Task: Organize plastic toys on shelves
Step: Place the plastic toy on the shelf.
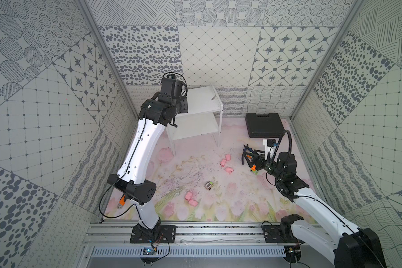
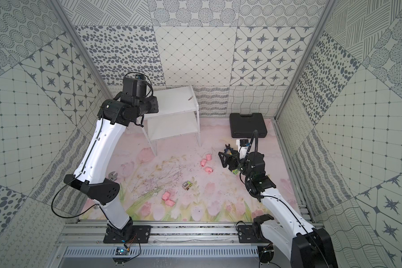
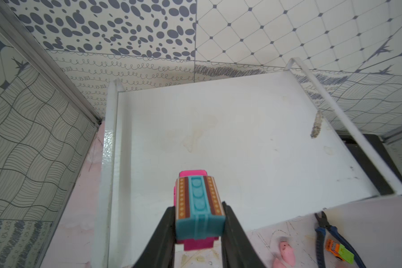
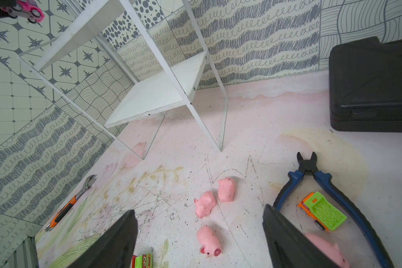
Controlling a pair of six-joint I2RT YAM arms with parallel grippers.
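First, containers. White two-tier rack with flat boards and thin legs (image 1: pixel 202 102) stands far, left of centre, against the back wall. Its top board carries yellowish stains and a grey smear near the right rail. Left tool (image 3: pixel 199 208) is clenched on a pink plastic toy car with a teal-and-brown patterned roof (image 3: pixel 196 192), held over the near-left part of the top board. Whether the wheels touch the board cannot be told. Black rectangular plastic case (image 1: pixel 263 125) lies lid shut in the far right corner.

Counter (image 1: pixel 232 204): pale pink floral print, scratched and stained. Right tool (image 4: pixel 199 210) is released, jaws spread wide, hanging low over the right side. Just beyond it, blue-handled pliers (image 4: pixel 330 185) lie open, with an orange toy truck with a green bed (image 4: pixel 320 211) between the handles. Three small pink pig figures (image 4: pixel 204 204) cluster at centre. A fourth pig (image 4: pixel 327 250) sits partly hidden behind a tool finger. Two more pigs (image 1: pixel 189 196) lie touching, nearer, and a grey-green toy car (image 1: pixel 208 185) sits between the groups. Orange-handled wrench (image 4: pixel 67 206) lies at the left, near the wall.

Room: cream wall panels with grey patterns (image 1: pixel 218 53); aluminium rail (image 1: pixel 218 228) along the near edge.
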